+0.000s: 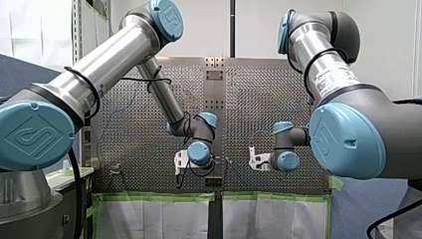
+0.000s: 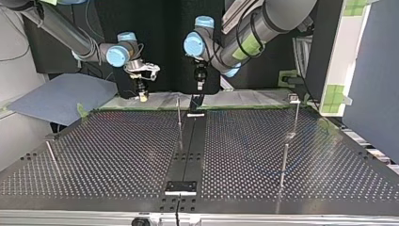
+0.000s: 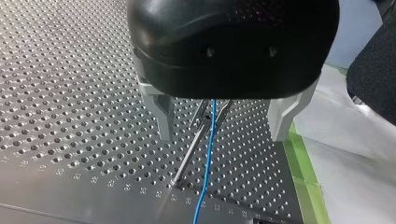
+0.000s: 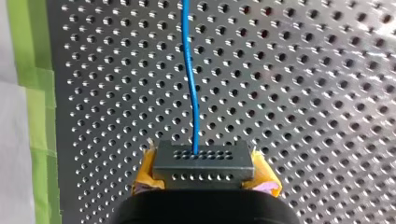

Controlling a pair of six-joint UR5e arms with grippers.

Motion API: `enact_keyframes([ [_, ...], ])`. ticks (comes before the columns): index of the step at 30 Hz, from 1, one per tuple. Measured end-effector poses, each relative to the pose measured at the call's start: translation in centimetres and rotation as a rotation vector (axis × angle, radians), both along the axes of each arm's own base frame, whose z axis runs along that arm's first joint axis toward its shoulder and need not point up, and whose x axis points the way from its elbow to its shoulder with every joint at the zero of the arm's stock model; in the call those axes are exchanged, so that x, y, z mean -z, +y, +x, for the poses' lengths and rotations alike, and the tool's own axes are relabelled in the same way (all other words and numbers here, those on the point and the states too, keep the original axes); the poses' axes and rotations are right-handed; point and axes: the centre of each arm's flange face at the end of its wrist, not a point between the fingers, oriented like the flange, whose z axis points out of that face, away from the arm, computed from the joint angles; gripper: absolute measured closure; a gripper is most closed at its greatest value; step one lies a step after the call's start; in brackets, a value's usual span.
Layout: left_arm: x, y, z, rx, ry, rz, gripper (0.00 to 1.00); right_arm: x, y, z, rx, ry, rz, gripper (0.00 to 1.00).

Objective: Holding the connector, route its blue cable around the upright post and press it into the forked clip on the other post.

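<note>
Silver arm tubes [image 1: 107, 59], light-blue joint caps [image 1: 30, 134], black cables [image 1: 77, 189]; my right end effector [image 4: 205, 170] has yellow pads [image 4: 145, 173]

Perforated metal table [image 2: 108, 150], dark strip [image 2: 190, 146] down the middle. Thin centre post [image 2: 179, 123] stands beside the strip, second post [image 2: 295, 117] at top view's right. Green tape [image 3: 303, 182] along the edge.

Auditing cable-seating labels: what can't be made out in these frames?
- Left wrist view: the housing of the left tool covers the top of the forked clip; whether the blue cable sits in it is unclear.
- Right wrist view: the cable is cut off by the edge beyond the connector.
- Top view: the cable is too thin to trace near the upright post.
- Front view: the arm wrists hide connector and clip.
</note>
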Motion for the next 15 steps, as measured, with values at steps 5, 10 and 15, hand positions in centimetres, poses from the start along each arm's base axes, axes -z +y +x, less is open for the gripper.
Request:
enact_keyframes([
  [5, 0.0, 0.0, 0.0, 0.005, 0.002, -0.002, 0.0, 0.7, 1.7, -0.5, 0.011, -0.015, 0.02, 1.0],
  [10, 0.0, -0.1, 0.0, 0.012, 0.004, -0.002, 0.0, 1.7, 3.7, -0.8, 0.005, -0.003, 0.046, 1.0],
  [15, 0.0, -0.1, 0.0, 0.015, 0.007, 0.0, 0.0, 2.3, 5.3, -0.5, -0.01, 0.011, 0.066, 1.0],
])
